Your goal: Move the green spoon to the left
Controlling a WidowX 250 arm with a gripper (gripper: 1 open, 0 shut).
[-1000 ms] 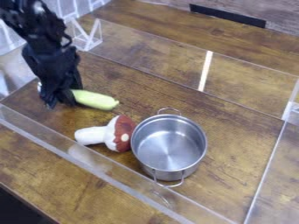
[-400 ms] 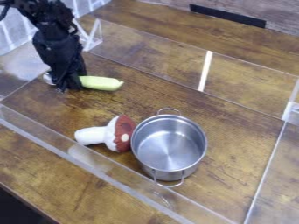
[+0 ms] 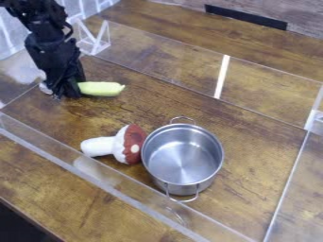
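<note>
Since the earlier frame, both the gripper (image 3: 59, 87) and the green spoon (image 3: 98, 89) have shifted toward the left edge of the picture and a little farther up the table (image 3: 190, 66); the spoon's handle, which lay near the middle-left of the enclosure, now sits closer to the far-left corner. The pot (image 3: 183, 156) and the toy mushroom (image 3: 116, 144) have not moved at all.

The gripper points steeply down with its black fingers drawn narrow, pinched on the handle of the spoon near the metal bowl; the bowl shows partly at the left of the fingers, and the yellow-green handle shows, sticking out to the right and lying low along the wood. Gripping the handle like this lets the arm drag or carry the spoon sideways without lifting it high, which suits a short slide across a flat surface. Whether the handle rests on the table or hangs just above it cannot be told from this view.

The spoon is now well apart from the mushroom and the pot, and near the clear wall (image 3: 94, 38) at the left of the enclosure. Judged from the layout, the leftward move is largely done, and what remains is probably to set the spoon down and let go. The nearby wall leaves little room for going farther left.
</note>
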